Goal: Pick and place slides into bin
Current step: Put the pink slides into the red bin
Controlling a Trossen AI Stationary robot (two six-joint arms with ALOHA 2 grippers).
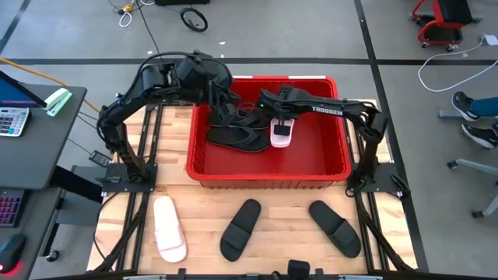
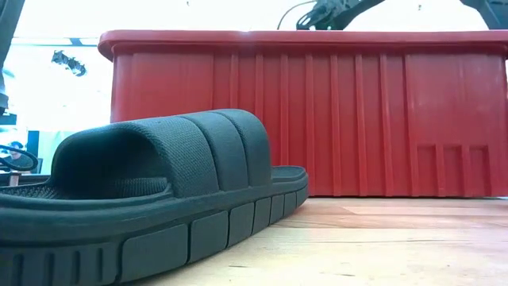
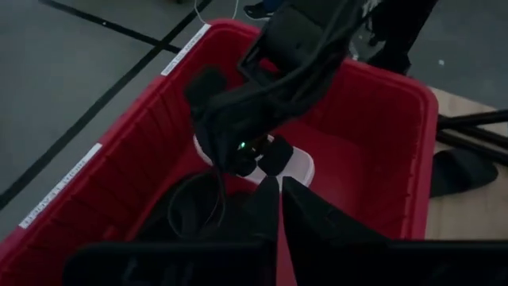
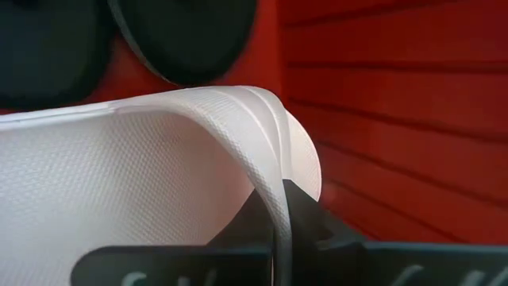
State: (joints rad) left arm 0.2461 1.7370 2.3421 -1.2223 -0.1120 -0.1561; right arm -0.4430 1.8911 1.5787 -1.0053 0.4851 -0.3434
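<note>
The red bin stands at the table's middle; in the low view its wall fills the back. My right gripper reaches in from the right and is shut on a pale pink slide, which also shows in the left wrist view. Black flip-flops lie on the bin's floor. My left gripper hangs over the bin's left part, above the flip-flops, its fingers shut and empty. Another pink slide and two black slides lie sole down on the table's near part. My right gripper pinches the pink slide's broad strap at its edge, one finger under the arch of the strap and one outside it. The fingers come from above, slanting from the table's right. Whether the sole rests on the bin's floor, I cannot tell.
The bin's near wall stands between the loose slides and the grippers. One black slide lies close before the low camera. A side desk with a calculator stands left of the table. Bare wood shows between the three slides.
</note>
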